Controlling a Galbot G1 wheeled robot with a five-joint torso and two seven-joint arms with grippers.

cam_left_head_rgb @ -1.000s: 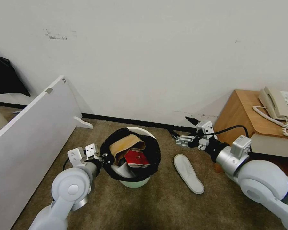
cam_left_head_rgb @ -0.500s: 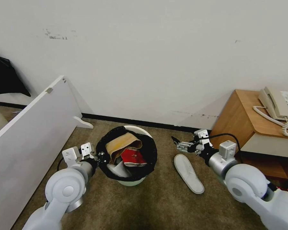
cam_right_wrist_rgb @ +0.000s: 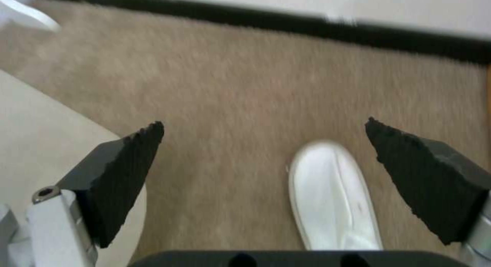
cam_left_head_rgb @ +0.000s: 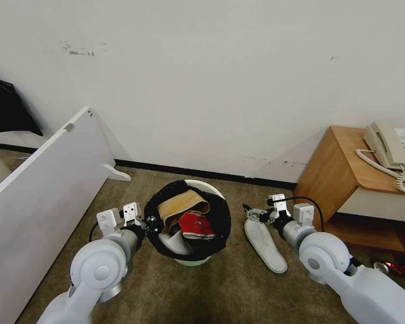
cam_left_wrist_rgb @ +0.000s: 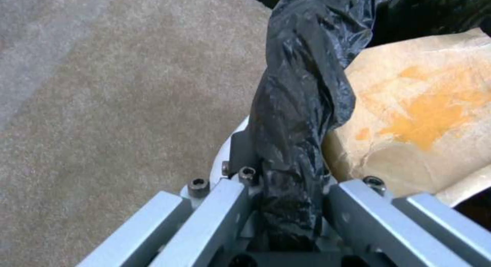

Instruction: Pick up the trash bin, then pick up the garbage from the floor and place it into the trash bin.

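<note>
Head view: slipper flat, toe toward wall, right claw above.

White trash bin with crinkled glossy black liner; inside, a brown paper bag with an orange stain and a red pack. White slipper on mottled tan carpet. Black ribbed fingers; black baseboard.

I am holding the small round white bin, lined with black plastic, by its rim with my left gripper; my right gripper is hovering just beside the bin, above the flat white slipper.
</note>
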